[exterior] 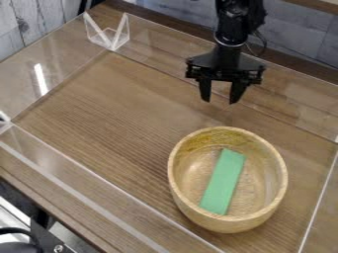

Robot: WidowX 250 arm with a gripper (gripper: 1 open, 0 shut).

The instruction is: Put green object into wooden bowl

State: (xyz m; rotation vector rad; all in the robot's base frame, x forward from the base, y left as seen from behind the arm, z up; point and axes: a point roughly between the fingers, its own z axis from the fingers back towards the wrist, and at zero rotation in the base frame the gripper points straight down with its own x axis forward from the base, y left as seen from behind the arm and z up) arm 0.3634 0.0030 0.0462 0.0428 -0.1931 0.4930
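Green object [223, 182] lies flat inside the wooden bowl [183, 156], stretched lengthwise across its floor, so the task reads as done. Above and behind the bowl, the black jaws [224, 93] stand spread apart and empty, pointing almost straight down over bare wood and well apart from the bowl's far rim, a pose that fits a hand with nothing left to carry. Around them runs the wood-grain worktop [106, 109], fenced by clear plastic walls [53, 59] that would keep loose pieces from sliding off.
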